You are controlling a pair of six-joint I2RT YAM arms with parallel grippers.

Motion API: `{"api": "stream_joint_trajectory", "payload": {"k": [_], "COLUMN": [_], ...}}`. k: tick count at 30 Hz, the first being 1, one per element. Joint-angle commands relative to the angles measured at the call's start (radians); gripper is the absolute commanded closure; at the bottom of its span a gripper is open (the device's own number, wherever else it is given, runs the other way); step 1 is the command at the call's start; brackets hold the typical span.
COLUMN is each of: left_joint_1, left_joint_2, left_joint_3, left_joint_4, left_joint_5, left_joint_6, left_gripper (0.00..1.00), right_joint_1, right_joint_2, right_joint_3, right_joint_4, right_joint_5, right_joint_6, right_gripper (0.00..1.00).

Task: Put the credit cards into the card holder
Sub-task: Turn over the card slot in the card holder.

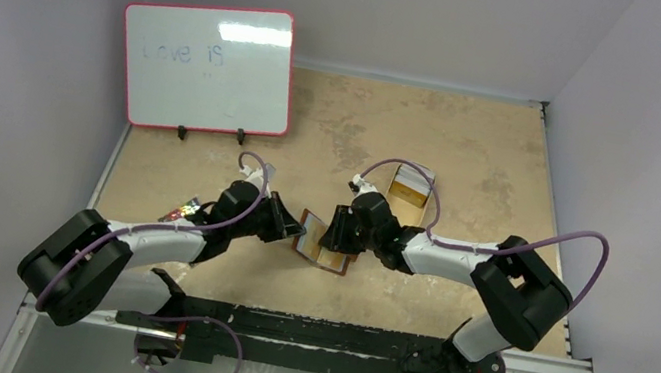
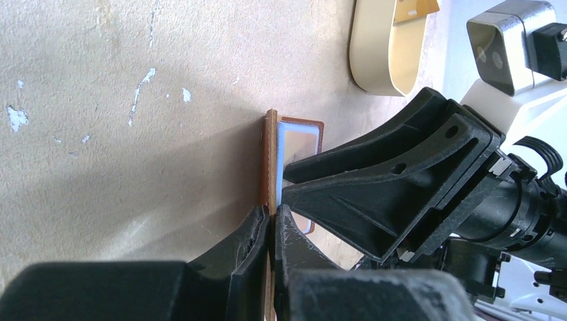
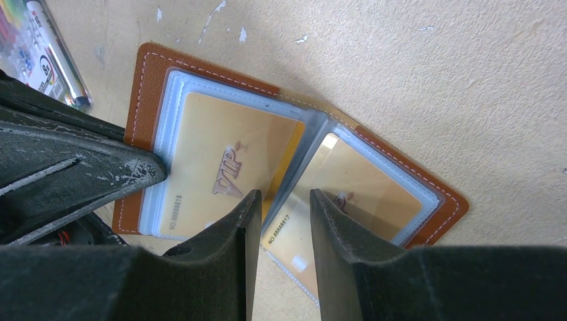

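Note:
The card holder [image 1: 324,248] lies open at the table's middle: brown leather [image 3: 144,80] with clear sleeves. A gold credit card marked VIP [image 3: 220,167] sits in the left sleeve, and another gold card [image 3: 348,190] sits in the middle sleeve leaf. My left gripper [image 2: 273,224] is shut on the holder's left cover edge [image 2: 271,154], which stands up on edge. My right gripper [image 3: 281,200] hovers open over the holder's fold, its fingers [image 3: 234,227] apart on either side of the middle leaf with nothing pinched.
A tan tin [image 1: 409,192] holding another gold card [image 2: 414,8] stands just behind the right gripper. Markers [image 3: 40,47] lie left of the holder. A red-framed whiteboard [image 1: 207,66] stands at the back left. The two grippers are close together.

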Motion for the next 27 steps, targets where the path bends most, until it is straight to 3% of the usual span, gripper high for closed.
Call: {"api": "stream_joint_trajectory", "payload": {"k": [1, 7, 10, 14, 22, 27], "left_joint_1": [0.002, 0.002, 0.002, 0.002, 0.002, 0.001], "left_joint_2": [-0.034, -0.032, -0.033, -0.026, -0.052, -0.154], "left_joint_3": [0.013, 0.004, 0.005, 0.007, 0.009, 0.068], "left_joint_4": [0.079, 0.117, 0.116, 0.116, 0.094, -0.092], "left_joint_5": [0.005, 0.028, 0.025, 0.024, 0.033, 0.004], "left_joint_6": [-0.008, -0.019, -0.021, -0.019, -0.008, 0.090], "left_gripper": [1.00, 1.00, 0.88, 1.00, 1.00, 1.00], "right_joint_1": [0.001, 0.001, 0.001, 0.001, 0.000, 0.001], "right_joint_2": [0.015, 0.018, 0.018, 0.016, 0.015, 0.016], "right_joint_3": [-0.031, -0.030, -0.031, -0.030, -0.018, 0.030], "right_joint_4": [-0.077, -0.073, -0.072, -0.074, -0.047, 0.002], "right_joint_5": [0.022, 0.019, 0.018, 0.019, 0.002, -0.056], "right_joint_6": [-0.015, -0.015, -0.015, -0.015, -0.019, -0.041], "right_gripper": [0.64, 0.64, 0.64, 0.64, 0.64, 0.61]}}
